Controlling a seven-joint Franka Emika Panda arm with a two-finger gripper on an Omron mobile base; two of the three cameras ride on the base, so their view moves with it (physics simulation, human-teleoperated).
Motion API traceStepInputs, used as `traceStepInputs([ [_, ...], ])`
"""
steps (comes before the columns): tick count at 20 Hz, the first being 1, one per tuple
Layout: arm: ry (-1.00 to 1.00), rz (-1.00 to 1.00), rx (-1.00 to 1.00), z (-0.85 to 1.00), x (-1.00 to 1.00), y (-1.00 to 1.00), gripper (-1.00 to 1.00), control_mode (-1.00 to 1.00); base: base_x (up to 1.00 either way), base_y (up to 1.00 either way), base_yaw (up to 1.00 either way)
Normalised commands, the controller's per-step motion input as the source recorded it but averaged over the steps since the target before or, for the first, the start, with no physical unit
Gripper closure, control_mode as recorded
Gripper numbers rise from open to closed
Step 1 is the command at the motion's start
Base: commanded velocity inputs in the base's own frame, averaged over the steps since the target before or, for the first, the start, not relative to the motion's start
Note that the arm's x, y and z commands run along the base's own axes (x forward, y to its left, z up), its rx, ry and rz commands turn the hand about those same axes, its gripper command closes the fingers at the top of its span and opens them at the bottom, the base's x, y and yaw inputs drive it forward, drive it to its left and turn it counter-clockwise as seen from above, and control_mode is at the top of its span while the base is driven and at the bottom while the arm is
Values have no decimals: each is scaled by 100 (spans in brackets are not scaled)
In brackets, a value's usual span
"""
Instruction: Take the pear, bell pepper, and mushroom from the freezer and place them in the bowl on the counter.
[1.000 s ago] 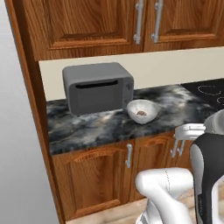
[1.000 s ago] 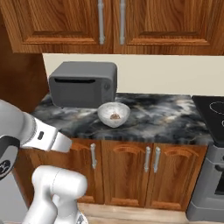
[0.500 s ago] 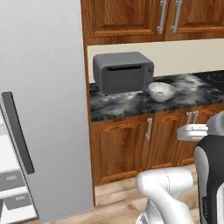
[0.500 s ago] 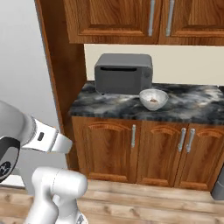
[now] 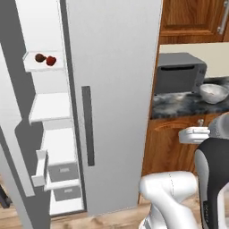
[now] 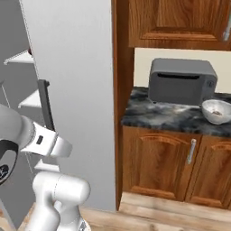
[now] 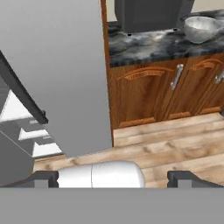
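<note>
Hand view, end effector spread wide (pointing floorward); freezer open

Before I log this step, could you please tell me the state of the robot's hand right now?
Hand: open, fingers spread wide apart, holding nothing.

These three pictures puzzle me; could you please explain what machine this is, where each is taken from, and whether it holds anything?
It is a white robot arm on a driving base in a simulated kitchen. Two pictures come from cameras behind the arm, left and right; the third looks along its gripper, which is open and holds nothing. The freezer stands open; on an upper shelf lie a red bell pepper and a dark round item. On the counter sit a microwave and a bowl.
</note>
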Motion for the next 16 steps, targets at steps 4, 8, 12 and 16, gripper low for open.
traceStepInputs([
  [4,0,0,0,0,0,0,-100,100,36,77,31],
  [8,0,0,0,0,0,0,-100,100,58,33,34],
  [12,0,0,0,0,0,0,-100,100,88,7,28],
  [16,0,0,0,0,0,0,-100,100,52,1,22],
])
